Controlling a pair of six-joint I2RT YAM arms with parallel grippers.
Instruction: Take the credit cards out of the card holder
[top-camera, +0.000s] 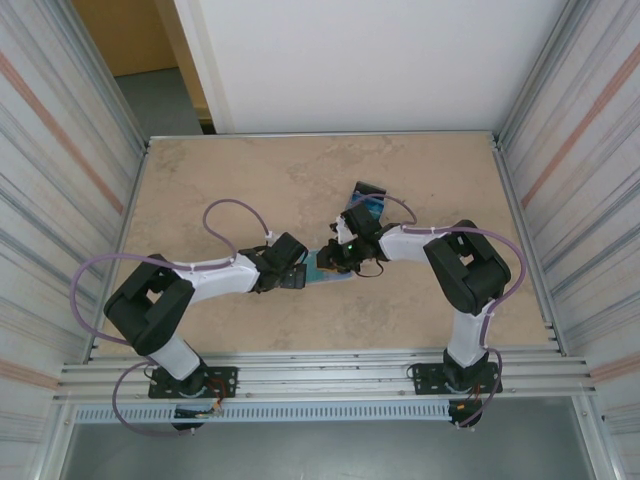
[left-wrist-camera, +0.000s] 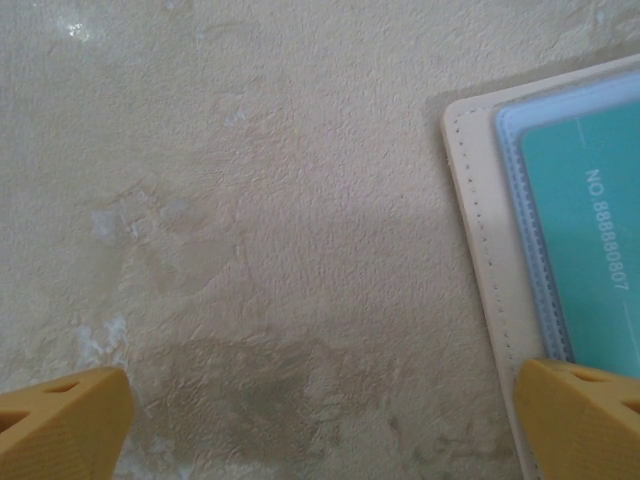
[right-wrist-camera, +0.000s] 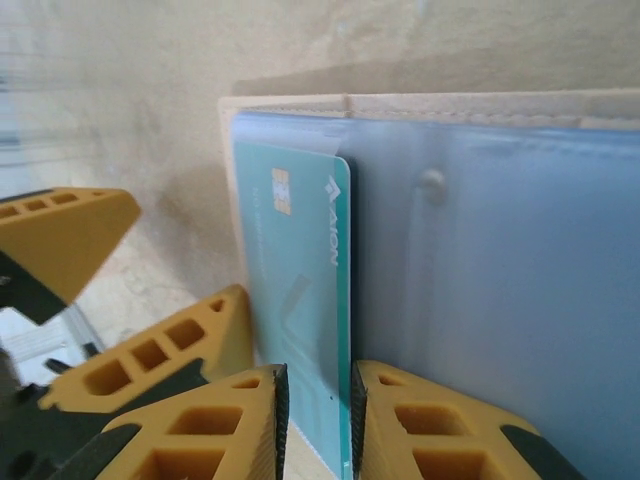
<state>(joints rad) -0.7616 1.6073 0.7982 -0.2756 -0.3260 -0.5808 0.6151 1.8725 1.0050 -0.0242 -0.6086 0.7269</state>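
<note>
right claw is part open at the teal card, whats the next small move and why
Probably settle the right claw at the teal card's edge and close it, ready to slide the card out of the card holder. Its fingers are still part open at the card's end, while most of the card lies over the holder's light blue inside. The open left claw has one finger above the holder's beige edge, perhaps steadying it.

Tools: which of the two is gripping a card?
Neither yet; the right tool is still part open by the teal card at the open wallet. The left tool stands wide open and holds nothing.
</note>
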